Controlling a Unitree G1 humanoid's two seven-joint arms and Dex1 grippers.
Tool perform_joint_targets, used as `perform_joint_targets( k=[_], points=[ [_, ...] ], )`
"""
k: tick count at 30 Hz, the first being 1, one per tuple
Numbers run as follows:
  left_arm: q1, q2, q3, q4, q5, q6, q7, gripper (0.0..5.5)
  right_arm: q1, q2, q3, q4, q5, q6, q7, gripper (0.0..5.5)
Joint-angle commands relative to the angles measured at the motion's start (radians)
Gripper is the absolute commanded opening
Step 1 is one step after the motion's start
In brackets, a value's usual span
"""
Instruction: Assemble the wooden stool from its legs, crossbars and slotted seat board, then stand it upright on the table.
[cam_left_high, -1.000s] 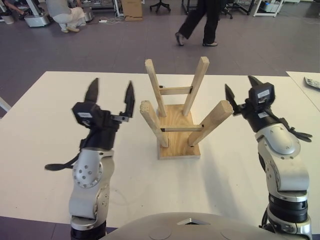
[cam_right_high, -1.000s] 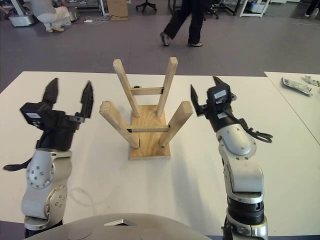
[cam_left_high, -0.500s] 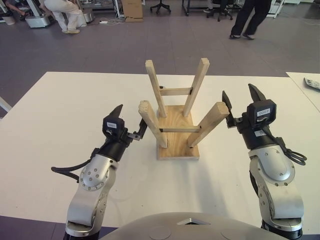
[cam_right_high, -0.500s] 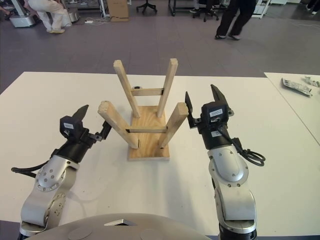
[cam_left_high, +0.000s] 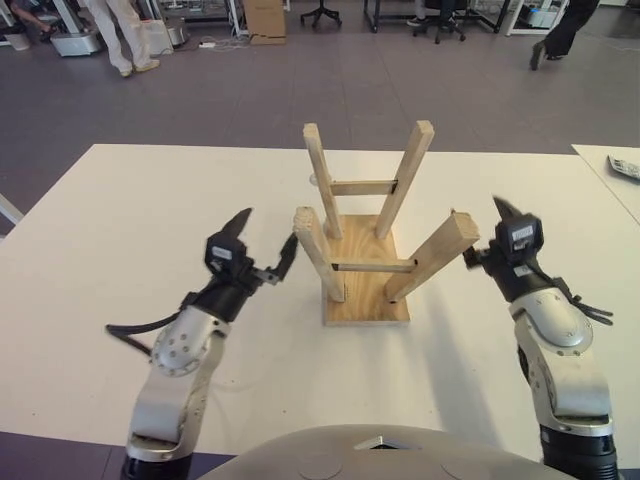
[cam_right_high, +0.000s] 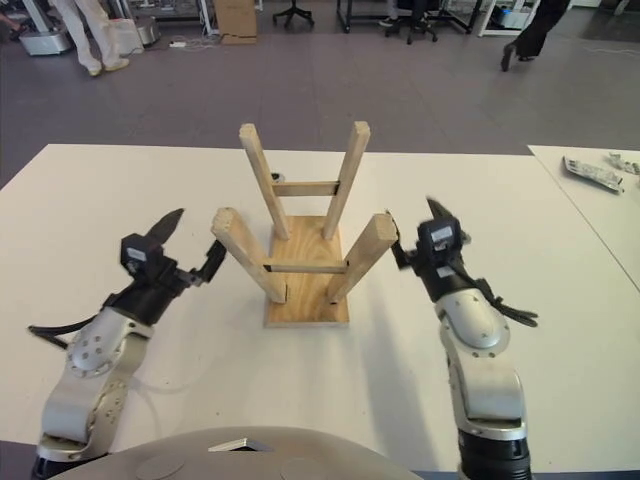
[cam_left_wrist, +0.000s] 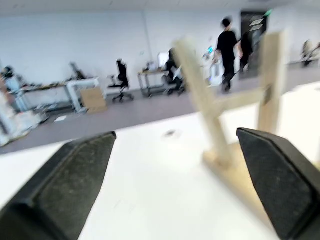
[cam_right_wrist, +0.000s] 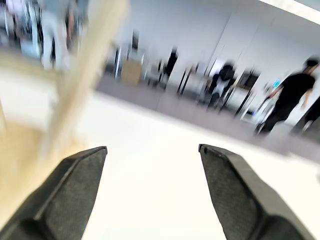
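Observation:
The wooden stool lies upside down mid-table, seat board flat and all legs pointing up, joined by crossbars. My left gripper is open just left of the near left leg, one fingertip almost touching it. In the left wrist view that gripper gapes wide, with the stool beyond it. My right gripper is open beside the top of the near right leg. In the right wrist view the gripper has a blurred leg off to one side.
The white table has free room on both sides of the stool. A second table with a small object stands at the far right. Behind is open floor with chairs, boxes and people walking.
Both arms came down from a raised pose to the stool's near legs. The stool has slid a little to the right and turned slightly. My right gripper dropped lower.

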Motion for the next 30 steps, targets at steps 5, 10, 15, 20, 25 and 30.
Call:
perform_joint_targets(
  k=[5,10,15,20,25,30],
  points=[
    [0.017,0.055,0.1,0.184,0.006,-0.103,-0.081,4.46,0.109,-0.216,0.095,0.065,0.146,0.006,0.444,3.44],
    [-0.003,0.052,0.092,0.217,0.014,-0.125,-0.089,4.46,0.048,-0.219,0.1,0.056,0.19,0.031,0.477,3.44],
    [-0.019,0.051,0.086,0.24,0.016,-0.141,-0.091,4.46,-0.023,-0.219,0.178,0.052,0.219,0.07,0.538,3.44],
    [-0.029,0.051,0.084,0.252,0.016,-0.149,-0.09,4.46,-0.057,-0.212,0.198,0.037,0.267,0.103,0.566,3.44],
    [-0.025,0.041,0.071,0.253,0.018,-0.159,-0.085,4.46,-0.129,-0.136,0.203,0.068,0.261,0.087,0.484,3.44],
    [-0.022,0.033,0.057,0.265,0.023,-0.168,-0.084,4.48,-0.102,-0.082,0.225,0.08,0.231,0.035,0.425,3.25]
  ],
)
